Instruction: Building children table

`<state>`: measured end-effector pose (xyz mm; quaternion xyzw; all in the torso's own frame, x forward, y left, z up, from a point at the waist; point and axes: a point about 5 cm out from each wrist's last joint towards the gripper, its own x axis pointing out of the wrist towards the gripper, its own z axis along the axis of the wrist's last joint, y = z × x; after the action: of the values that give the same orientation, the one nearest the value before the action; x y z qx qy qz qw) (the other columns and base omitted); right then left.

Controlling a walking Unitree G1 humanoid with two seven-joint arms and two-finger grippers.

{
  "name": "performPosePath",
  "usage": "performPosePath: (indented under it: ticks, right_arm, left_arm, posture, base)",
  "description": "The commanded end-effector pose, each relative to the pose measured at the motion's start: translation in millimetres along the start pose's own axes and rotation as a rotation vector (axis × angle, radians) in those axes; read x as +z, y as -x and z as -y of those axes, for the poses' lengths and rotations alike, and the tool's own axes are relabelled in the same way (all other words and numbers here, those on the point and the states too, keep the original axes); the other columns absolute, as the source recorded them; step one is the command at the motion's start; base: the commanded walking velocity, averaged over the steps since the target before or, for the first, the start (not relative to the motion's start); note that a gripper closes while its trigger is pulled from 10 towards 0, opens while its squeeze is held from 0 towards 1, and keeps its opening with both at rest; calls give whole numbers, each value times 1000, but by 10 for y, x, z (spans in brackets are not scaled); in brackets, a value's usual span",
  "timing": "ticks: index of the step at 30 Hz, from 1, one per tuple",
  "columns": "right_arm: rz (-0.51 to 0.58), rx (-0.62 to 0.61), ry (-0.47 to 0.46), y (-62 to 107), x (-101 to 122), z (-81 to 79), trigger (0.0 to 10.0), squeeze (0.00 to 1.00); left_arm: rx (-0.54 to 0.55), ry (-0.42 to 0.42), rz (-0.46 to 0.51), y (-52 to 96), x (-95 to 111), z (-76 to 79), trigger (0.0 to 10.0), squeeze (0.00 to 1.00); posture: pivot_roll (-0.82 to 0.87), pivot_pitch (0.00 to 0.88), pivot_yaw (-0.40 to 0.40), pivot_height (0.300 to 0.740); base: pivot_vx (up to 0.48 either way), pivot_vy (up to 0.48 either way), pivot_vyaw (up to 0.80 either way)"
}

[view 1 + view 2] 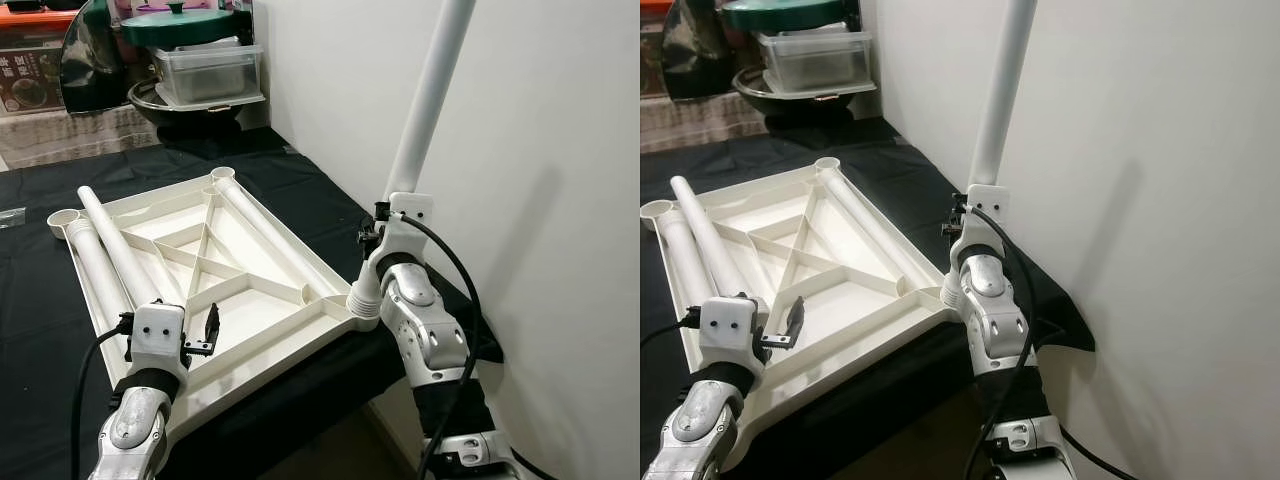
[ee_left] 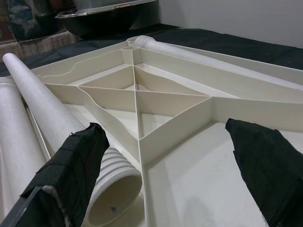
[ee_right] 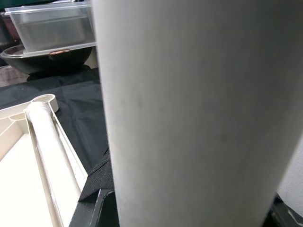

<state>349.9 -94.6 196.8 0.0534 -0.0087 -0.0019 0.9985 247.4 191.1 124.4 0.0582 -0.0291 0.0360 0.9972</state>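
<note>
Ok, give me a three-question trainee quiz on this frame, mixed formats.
1. True or false: the right gripper holds a white plastic tube leg standing upright at a corner socket of the upturned white ribbed plastic tabletop.
2. The left gripper is: A) open above the tabletop, B) shut on a leg, C) off the table.
3. Fill in: the tabletop lies on a ____ cloth.

Key: 1 true; 2 A; 3 black.

Head pair high, downward — wrist cameras close on tabletop (image 1: 200, 270).
</note>
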Motion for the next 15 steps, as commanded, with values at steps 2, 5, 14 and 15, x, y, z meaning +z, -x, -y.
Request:
performPosePath:
  ticks: [2, 5, 14, 15]
  right_arm:
    - [2, 11, -14, 31, -14, -35, 10000, 0]
    - [10, 14, -24, 35, -7, -42, 10000, 0]
    - [123, 42, -76, 78, 160, -73, 10000, 1000]
    - [123, 42, -76, 78, 160, -73, 10000, 1000]
  left_arm:
    - [-12, -14, -11, 0, -35, 5, 10000, 0]
    - [-13, -15, -11, 0, -36, 2, 10000, 0]
    - [-14, -17, -10, -7, -35, -4, 10000, 0]
    - [-14, -17, -10, -7, -35, -4, 10000, 0]
  posture:
    - [33, 0, -49, 740]
    - [35, 0, -48, 740]
    - [35, 0, -46, 740]
    - [35, 0, -46, 740]
  base:
    - [0, 0, 0]
    - [0, 0, 0]
    - [0, 0, 0]
    - [0, 0, 0]
